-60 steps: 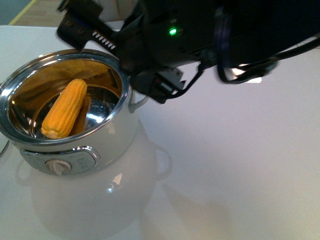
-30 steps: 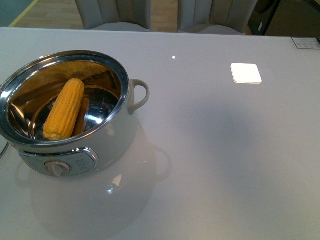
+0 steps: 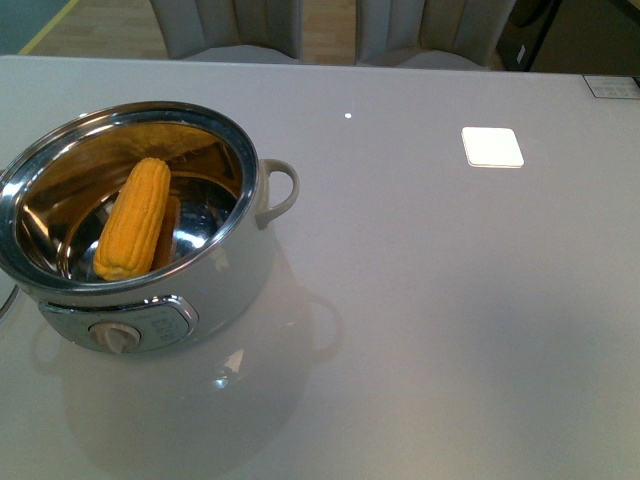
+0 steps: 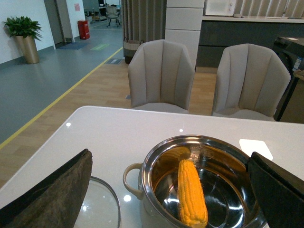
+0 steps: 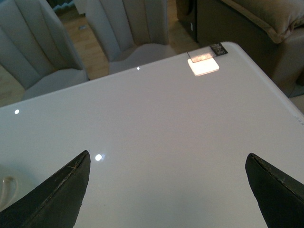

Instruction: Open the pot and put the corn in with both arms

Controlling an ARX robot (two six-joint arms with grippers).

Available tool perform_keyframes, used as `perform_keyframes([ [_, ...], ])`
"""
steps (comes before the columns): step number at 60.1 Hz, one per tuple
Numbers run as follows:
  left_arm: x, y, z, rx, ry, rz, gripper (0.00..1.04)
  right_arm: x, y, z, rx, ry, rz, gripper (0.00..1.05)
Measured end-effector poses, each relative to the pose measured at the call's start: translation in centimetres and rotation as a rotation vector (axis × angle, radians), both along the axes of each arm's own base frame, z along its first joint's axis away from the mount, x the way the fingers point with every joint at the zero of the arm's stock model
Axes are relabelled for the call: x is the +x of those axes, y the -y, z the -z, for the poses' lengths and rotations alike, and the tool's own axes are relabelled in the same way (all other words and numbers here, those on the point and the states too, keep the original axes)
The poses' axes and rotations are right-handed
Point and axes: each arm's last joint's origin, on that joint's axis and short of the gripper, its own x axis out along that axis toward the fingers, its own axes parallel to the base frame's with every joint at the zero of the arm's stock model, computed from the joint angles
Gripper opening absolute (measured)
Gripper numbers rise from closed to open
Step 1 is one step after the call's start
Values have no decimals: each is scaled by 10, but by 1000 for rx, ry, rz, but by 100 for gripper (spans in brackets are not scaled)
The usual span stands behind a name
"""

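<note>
The white pot stands open at the left of the table, with a shiny steel rim, a loop side handle and a front knob. The yellow corn lies inside it, leaning on the steel wall. It also shows in the left wrist view, inside the pot. My left gripper is open and empty short of the pot. My right gripper is open and empty over bare table. Neither arm shows in the front view.
A glass lid lies on the table beside the pot, its edge also at the front view's left border. Two grey chairs stand behind the table. A bright square light patch lies on the white tabletop at the right.
Earlier a black arm filled the top of the front view over the pot; it has left that view. The corn has shifted slightly inside the pot.
</note>
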Motion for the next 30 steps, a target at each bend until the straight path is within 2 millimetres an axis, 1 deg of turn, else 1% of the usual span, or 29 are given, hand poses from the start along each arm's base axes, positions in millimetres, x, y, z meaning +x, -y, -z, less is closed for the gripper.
perform_keyframes([
  [1,0,0,0,0,0,0,98,0,1,2,-5,61,-64,89],
  [2,0,0,0,0,0,0,98,0,1,3,-10,82,-85,88],
  [4,0,0,0,0,0,0,98,-2,3,8,-57,152,-152,81],
  [5,0,0,0,0,0,0,98,-3,3,9,-60,170,-163,79],
  [7,0,0,0,0,0,0,98,-4,5,12,-110,213,-192,72],
  [17,0,0,0,0,0,0,98,-11,13,24,-195,236,-208,44],
  [26,0,0,0,0,0,0,98,-16,18,33,-210,232,-212,18],
  [30,0,0,0,0,0,0,98,-18,25,36,-216,236,-229,5],
])
